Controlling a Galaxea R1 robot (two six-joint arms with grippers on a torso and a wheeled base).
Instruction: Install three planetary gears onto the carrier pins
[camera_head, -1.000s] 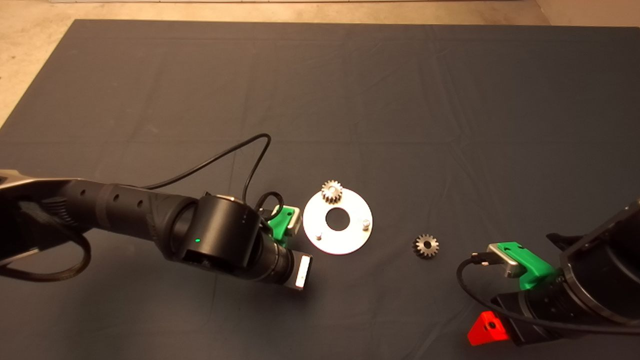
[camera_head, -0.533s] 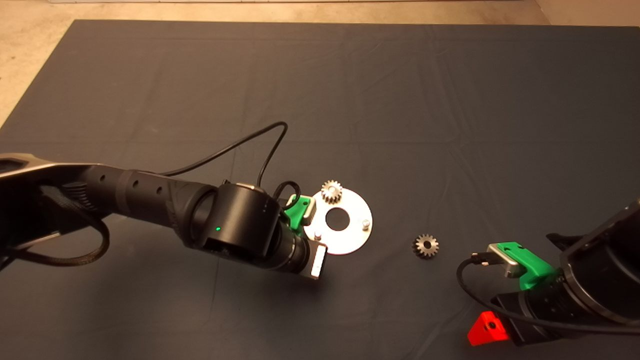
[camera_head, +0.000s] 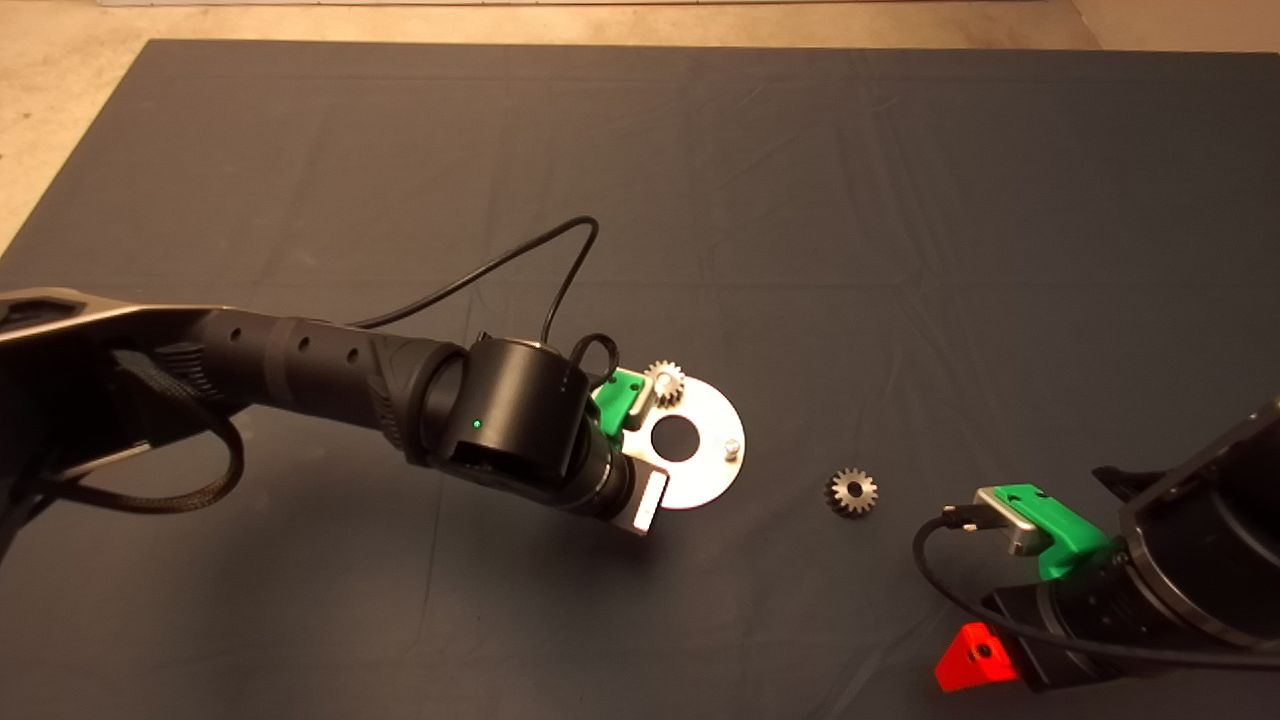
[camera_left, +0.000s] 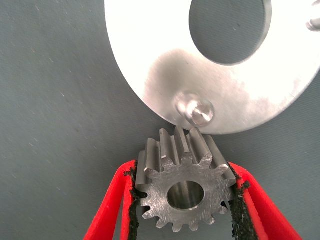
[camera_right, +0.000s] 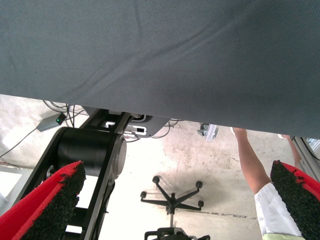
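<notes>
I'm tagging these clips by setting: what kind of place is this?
Probably a robotics lab or test workspace. A dark mat covers the table and holds only a carrier disc and small gears. Past the mat's edge, the right wrist view shows a bare concrete floor, a swivel-chair base and loose cables.

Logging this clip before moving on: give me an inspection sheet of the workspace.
Surface: dark mat, creased.
Job's things: disc; mounted gear; bare pin; near pin bare; loose gear on mat; held gear just short of near pin.
Clutter: nothing seen.
Hands: left hand shut on held gear; right hand open, parked lower right.
Cables: black cable looping off left arm.
Surroundings: office chair, person's arm.
</notes>
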